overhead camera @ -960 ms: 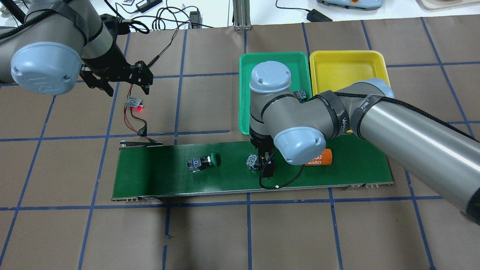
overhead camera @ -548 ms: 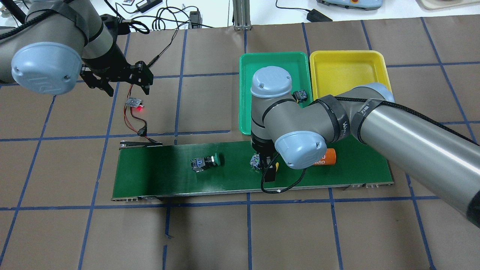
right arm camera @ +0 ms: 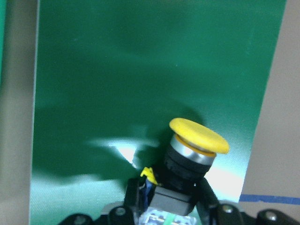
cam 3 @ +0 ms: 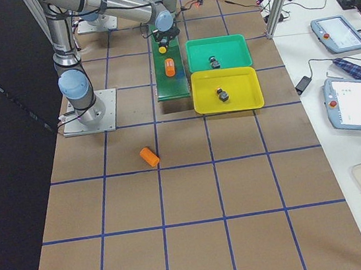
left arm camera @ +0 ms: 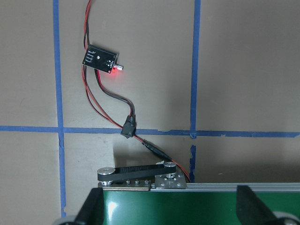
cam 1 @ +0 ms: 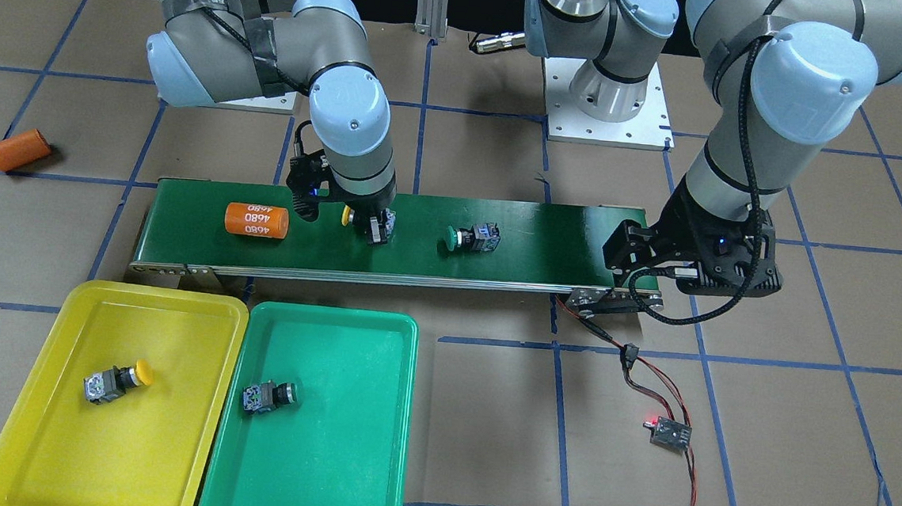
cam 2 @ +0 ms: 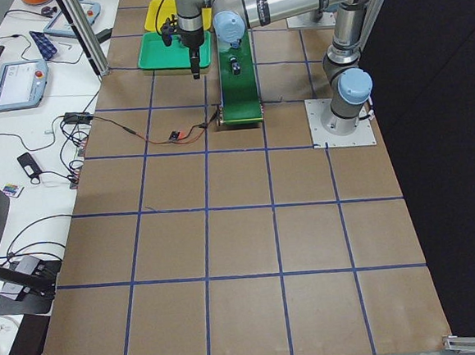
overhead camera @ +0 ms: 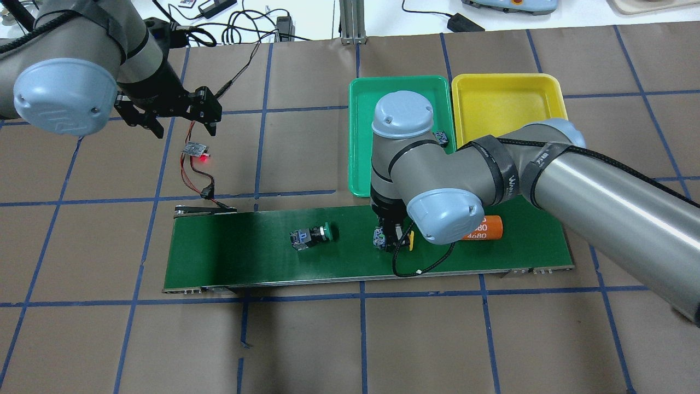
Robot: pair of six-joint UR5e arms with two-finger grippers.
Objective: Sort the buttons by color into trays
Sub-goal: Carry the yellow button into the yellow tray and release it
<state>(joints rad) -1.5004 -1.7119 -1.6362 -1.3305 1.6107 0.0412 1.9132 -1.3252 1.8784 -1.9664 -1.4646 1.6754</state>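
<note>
1. Brown-papered table [overhead camera: 306, 339], blue tape grid; conveyor belt [overhead camera: 229, 251] across it.
2. Jaws of right gripper [overhead camera: 392, 239] pinch yellow-capped button [right arm camera: 187, 159] over conveyor belt.
3. Jaws of left gripper [overhead camera: 186, 128] spread, empty, above belt end.
4. On belt lies green-capped button [overhead camera: 311, 236].

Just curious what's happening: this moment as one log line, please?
right gripper: shut on yellow button over conveyor belt | left gripper: open | green button: on belt

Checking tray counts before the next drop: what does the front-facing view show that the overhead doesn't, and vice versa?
Front-facing only: a yellow button in the yellow tray, and a stray orange cylinder off the belt. Overhead only: a power brick on the white bench. Both: right jaws shut on the held yellow button, green button lying on the belt.
</note>
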